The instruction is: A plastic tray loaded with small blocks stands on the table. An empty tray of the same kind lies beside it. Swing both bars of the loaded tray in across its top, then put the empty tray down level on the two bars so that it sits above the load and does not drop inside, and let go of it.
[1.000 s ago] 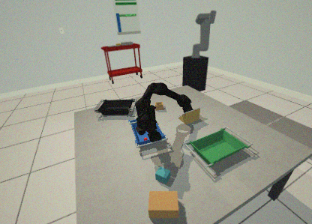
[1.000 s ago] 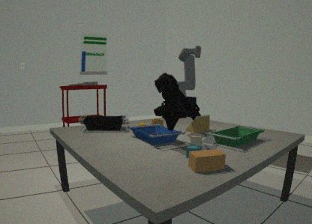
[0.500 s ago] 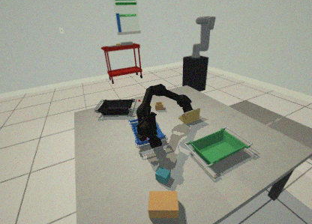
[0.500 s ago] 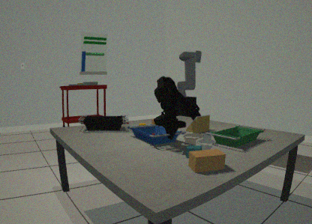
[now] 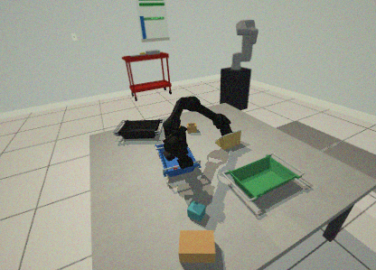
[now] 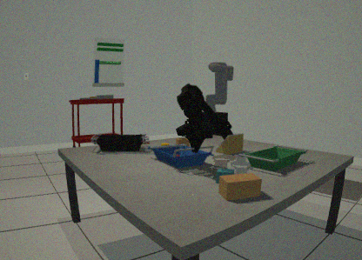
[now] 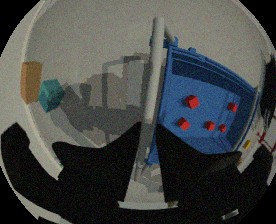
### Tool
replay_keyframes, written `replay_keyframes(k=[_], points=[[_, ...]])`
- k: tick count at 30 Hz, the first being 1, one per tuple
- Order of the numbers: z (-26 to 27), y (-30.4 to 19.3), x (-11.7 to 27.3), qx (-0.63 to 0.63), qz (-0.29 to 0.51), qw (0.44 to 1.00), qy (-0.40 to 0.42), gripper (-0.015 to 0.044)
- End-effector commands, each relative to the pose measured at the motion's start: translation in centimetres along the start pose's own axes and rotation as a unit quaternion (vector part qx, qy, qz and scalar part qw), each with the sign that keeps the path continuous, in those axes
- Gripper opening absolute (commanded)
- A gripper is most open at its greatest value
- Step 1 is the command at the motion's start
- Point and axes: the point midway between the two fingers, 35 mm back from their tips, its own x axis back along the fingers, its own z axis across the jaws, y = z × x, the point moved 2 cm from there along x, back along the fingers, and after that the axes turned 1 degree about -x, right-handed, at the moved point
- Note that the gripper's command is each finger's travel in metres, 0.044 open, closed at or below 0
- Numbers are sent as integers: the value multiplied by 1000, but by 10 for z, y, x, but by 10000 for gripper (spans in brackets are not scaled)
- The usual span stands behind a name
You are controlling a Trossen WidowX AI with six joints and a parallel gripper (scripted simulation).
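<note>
The blue tray [image 5: 183, 172] [image 6: 187, 160] [image 7: 184, 87] holds several small red blocks [image 7: 192, 102]. Its near bar [image 7: 158, 60] stands raised off the table beside the near end, not across the load. The far bar is seen only faintly along the far rim; I cannot tell exactly how it lies. My gripper [image 5: 185, 165] [image 6: 197, 150] [image 7: 148, 126] is slightly open, its fingertips low at the near bar, which passes in front of the gap without being clamped. The green tray [image 5: 253, 186] [image 6: 274, 160] stands empty at the right, its bars swung out.
A black tray [image 5: 140, 129] [image 6: 122, 143] stands at the left back. A yellow wedge [image 5: 230, 141] [image 6: 232, 144] is behind, near my arm's base. A teal block [image 5: 196, 210] [image 7: 51, 95] and an orange block [image 5: 197, 246] [image 6: 240, 186] [image 7: 31, 82] lie nearer the front.
</note>
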Motion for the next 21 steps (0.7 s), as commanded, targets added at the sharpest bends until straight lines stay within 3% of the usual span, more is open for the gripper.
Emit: replay_keyframes(k=[1, 12, 21], points=[[-18, 2, -1, 0, 2, 1000, -7, 84], [-50, 3, -21, 0, 2, 1000, -8, 84], [-45, 3, 10, 0, 2, 1000, -7, 84]])
